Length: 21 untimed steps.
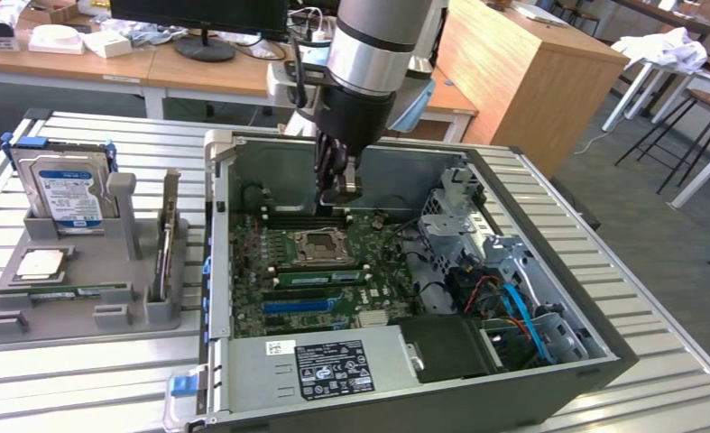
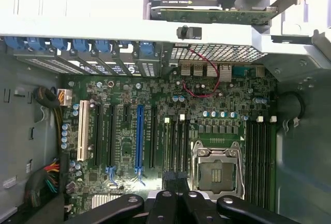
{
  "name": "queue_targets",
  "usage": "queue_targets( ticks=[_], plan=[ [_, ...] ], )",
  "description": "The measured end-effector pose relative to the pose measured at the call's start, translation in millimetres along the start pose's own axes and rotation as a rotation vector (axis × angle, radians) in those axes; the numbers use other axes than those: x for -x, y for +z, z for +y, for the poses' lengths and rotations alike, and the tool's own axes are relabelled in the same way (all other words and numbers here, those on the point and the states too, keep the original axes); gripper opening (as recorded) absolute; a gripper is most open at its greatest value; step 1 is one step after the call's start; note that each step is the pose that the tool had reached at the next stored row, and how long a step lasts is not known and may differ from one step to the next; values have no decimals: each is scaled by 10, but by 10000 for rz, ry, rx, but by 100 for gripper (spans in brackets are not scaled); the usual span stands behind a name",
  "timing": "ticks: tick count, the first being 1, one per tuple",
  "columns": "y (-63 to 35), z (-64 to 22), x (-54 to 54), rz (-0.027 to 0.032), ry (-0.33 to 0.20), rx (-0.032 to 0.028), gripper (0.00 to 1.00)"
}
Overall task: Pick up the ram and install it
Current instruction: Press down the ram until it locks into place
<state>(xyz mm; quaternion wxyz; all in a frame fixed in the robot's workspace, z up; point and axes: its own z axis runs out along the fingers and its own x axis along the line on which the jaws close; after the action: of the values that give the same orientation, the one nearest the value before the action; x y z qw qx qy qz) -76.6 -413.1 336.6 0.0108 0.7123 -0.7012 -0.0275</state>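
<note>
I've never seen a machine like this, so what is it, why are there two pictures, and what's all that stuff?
It is a robot arm with a gripper, a pincer hand, reaching into an open computer case on a metal table. One picture comes from a camera close by the table. The other comes from a camera on the arm's wrist, looking down at the green motherboard. The gripper is shut; it holds nothing. Beside the case, a grey holder keeps spare parts: a hard drive, a square silver chip and a green memory stick.
</note>
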Motion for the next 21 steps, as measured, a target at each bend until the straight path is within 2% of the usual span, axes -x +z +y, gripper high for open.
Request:
queue_targets(
  ticks=[3,10,21],
  plan=[
    [-2,-22,0,2,0,1,10],
    [-10,-177,-3,1,-1,1,10],
    [-17,-336,-5,0,-5,0,10]
  ],
)
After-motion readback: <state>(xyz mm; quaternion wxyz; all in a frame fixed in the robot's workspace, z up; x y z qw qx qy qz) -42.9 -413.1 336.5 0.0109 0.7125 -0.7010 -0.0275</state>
